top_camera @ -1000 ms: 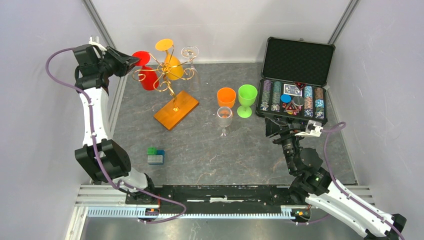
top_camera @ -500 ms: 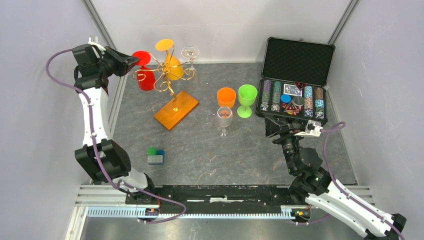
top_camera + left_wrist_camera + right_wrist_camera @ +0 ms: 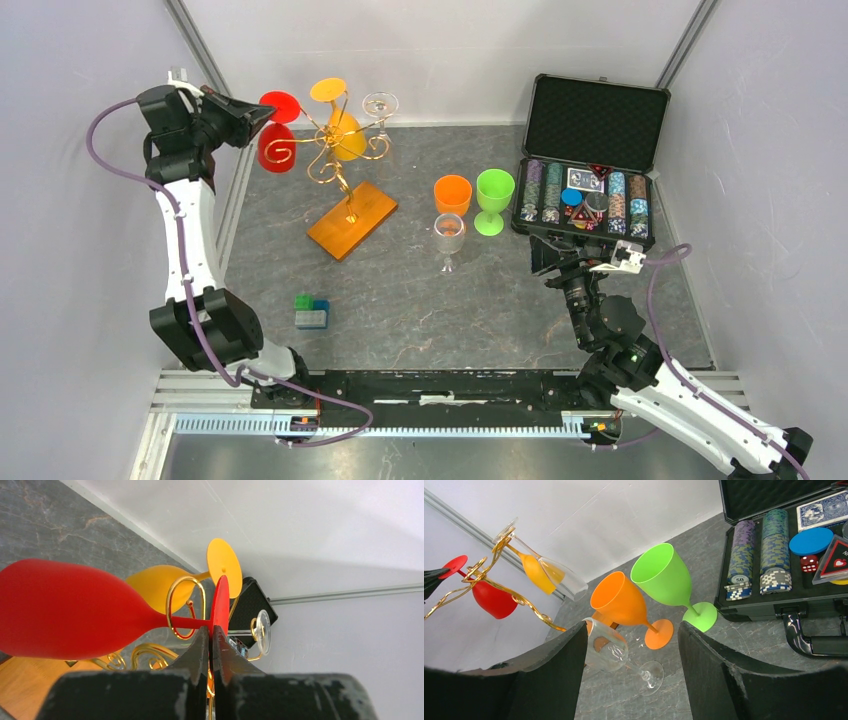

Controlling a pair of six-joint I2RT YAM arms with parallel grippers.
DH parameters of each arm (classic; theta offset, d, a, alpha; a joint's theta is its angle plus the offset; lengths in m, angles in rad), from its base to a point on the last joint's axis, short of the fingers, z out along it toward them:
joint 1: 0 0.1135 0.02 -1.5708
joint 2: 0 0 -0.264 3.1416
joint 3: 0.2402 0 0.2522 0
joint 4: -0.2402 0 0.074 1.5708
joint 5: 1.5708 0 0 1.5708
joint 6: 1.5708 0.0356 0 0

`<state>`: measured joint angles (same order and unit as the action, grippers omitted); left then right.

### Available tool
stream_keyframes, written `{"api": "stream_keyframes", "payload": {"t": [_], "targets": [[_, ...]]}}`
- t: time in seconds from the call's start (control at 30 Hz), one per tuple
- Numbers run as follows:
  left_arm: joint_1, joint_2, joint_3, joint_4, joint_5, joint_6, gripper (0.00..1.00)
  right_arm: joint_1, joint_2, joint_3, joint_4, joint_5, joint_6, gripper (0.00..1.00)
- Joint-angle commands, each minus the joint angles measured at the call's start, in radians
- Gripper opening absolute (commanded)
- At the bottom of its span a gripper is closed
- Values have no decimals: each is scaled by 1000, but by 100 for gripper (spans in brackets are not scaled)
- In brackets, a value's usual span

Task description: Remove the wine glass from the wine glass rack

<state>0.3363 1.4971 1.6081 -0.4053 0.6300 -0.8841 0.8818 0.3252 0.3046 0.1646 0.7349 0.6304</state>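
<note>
The gold wire wine glass rack point(image 3: 335, 165) stands on its orange base point(image 3: 352, 220) at the back left. A red wine glass point(image 3: 275, 146) hangs upside down at the rack's left side, with a yellow glass point(image 3: 345, 132) and a clear glass point(image 3: 380, 103) on other arms. My left gripper point(image 3: 262, 113) is shut on the rim of the red glass's foot point(image 3: 220, 602); its stem lies within a gold scroll point(image 3: 185, 607). My right gripper point(image 3: 560, 262) is open and empty at the right, well away from the rack.
An orange glass point(image 3: 452, 193), a green glass point(image 3: 493, 198) and a clear glass point(image 3: 449, 238) stand upright mid-table. An open black poker chip case point(image 3: 590, 160) sits at the right. Small green and blue blocks point(image 3: 311, 312) lie near the front left.
My left gripper has moved up slightly with the red glass, which has shifted a little in its scroll. The right arm has not moved.
</note>
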Motion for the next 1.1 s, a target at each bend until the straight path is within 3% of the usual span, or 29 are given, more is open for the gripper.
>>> {"api": "stream_keyframes", "payload": {"t": [0.0, 0.53, 0.83, 1.07], "targets": [[7, -46, -9, 112, 15, -92, 2, 4, -10, 15, 28, 11, -1, 71], [1, 28, -75, 390, 117, -249, 2, 3, -6, 15, 28, 13, -1, 71], [-6, 41, -94, 367, 256, -262, 2, 4, 10, 18, 28, 8, 4, 71], [-3, -16, -98, 255, 220, -200, 2, 4, 15, 18, 35, 4, 7, 71]]}}
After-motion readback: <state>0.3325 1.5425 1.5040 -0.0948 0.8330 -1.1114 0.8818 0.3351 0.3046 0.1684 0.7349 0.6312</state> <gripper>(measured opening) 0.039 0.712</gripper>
